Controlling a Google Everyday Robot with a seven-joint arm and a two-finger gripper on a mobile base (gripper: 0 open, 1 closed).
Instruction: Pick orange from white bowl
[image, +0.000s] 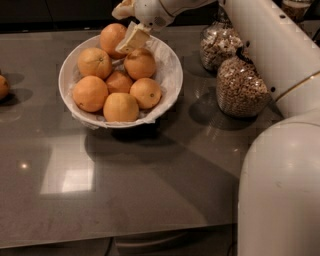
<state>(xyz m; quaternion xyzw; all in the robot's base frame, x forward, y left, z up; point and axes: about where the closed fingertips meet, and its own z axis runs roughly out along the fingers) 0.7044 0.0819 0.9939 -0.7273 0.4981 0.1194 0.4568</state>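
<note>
1. One bowl (169, 75), left of centre on the far side of the table (150, 200).
2. Seven oranges (90, 93) heaped in that bowl.
3. One lone orange (2, 86), cut off at the left edge.
4. Three jars on the right, one nearer (242, 90) and two farther (217, 45).
5. One gripper (131, 41), over the bowl's far rim.
</note>
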